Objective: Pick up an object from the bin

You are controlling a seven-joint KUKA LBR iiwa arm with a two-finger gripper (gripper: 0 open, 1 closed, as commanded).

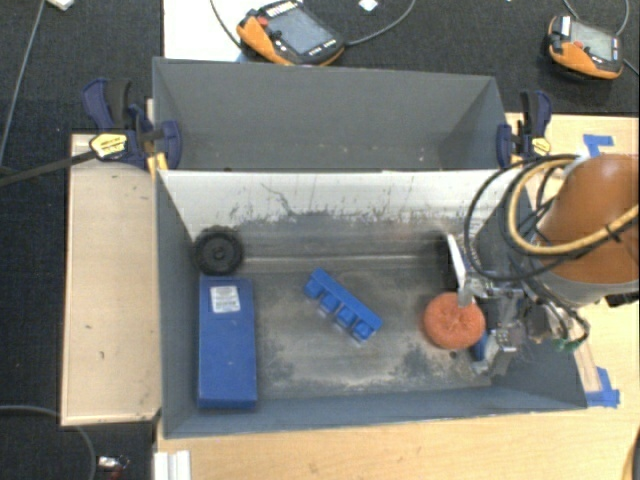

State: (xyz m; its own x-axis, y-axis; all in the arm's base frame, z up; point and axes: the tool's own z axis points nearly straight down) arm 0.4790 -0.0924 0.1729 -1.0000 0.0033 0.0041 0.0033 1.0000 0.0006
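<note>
My gripper (476, 322) is low in the bin's right part, open, with one fingertip (467, 294) on the far side and the other near the front. An orange-red ball (450, 321) lies right against it on the left; its right edge sits at the gap between the fingertips, and I cannot tell whether they touch it. A blue toothed block (342, 306) lies tilted in the middle of the bin floor, well clear of the gripper.
A long blue box (227, 342) lies along the left wall, with a black round wheel-like thing (218, 251) just behind it. The arm's orange cover and cables hang over the bin's right wall.
</note>
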